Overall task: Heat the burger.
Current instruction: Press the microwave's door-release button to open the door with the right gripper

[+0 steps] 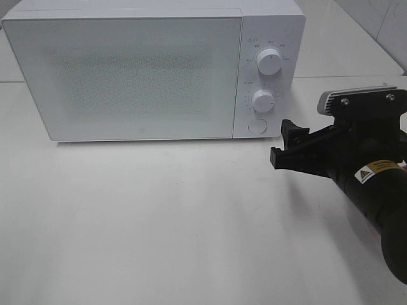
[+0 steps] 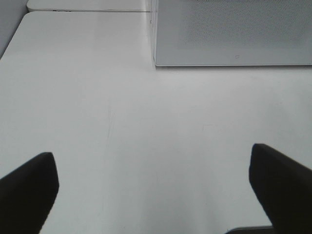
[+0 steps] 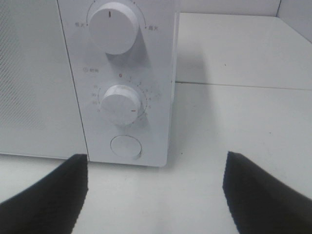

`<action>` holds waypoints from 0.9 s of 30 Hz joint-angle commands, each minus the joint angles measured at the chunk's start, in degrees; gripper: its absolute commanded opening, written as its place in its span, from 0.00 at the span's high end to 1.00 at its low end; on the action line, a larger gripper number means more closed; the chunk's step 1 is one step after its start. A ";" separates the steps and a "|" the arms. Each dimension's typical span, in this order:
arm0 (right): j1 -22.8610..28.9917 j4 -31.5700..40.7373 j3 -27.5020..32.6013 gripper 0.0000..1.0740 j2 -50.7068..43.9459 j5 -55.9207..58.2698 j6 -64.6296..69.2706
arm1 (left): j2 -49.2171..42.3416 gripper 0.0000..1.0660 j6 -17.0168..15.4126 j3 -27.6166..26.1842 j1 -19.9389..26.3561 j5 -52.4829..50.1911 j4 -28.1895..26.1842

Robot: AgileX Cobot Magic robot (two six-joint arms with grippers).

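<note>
First, left gripper (image 2: 152, 161): two black fingers spread wide over the bare tabletop, nothing between them; seen only in its own wrist view.
Table: a smooth white tabletop (image 1: 159, 222) that carried everything in view.
Microwave: a white box-shaped microwave oven (image 1: 127, 70) stood at the back of the table, its long side running left to right and its front facing the camera.
Door: a pale speckled door panel (image 1: 133, 67) was shut flush with the front.
Burger: it showed in none of the views, so its place, its heading and its long axis could not be told.
Upper knob: a round white dial (image 1: 269, 62) on the control strip at the microwave's right end, its mark pointing straight up.
Lower knob: a second round white dial (image 1: 262, 100) just below.
Button: a flat round white push button (image 1: 257, 125) under both dials.
Right gripper (image 1: 284, 143): black fingers parted and empty, aimed at the control strip, near it but apart.
</note>
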 commanded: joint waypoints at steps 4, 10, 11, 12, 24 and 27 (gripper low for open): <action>2.12 1.43 -0.17 0.30 1.60 -11.23 0.57 | 0.00 0.06 0.17 0.17 0.23 0.11 -0.46; 2.75 2.41 -0.52 0.30 2.29 -11.17 1.89 | 0.00 0.06 0.17 0.17 0.23 0.11 -0.46; 3.21 3.04 -0.80 0.30 2.29 -11.17 1.89 | 0.00 0.06 0.17 0.17 0.23 0.11 -0.46; 3.21 3.04 -0.80 0.30 2.29 -11.17 1.89 | 0.00 0.06 0.17 0.17 0.23 0.11 -0.46; 5.27 5.16 -1.83 0.30 2.29 -11.12 1.95 | 0.00 0.06 0.17 0.17 0.23 0.11 -0.46; 5.27 5.16 -1.83 0.30 2.29 -11.12 2.64 | 0.00 0.06 0.17 0.17 0.23 0.11 -0.46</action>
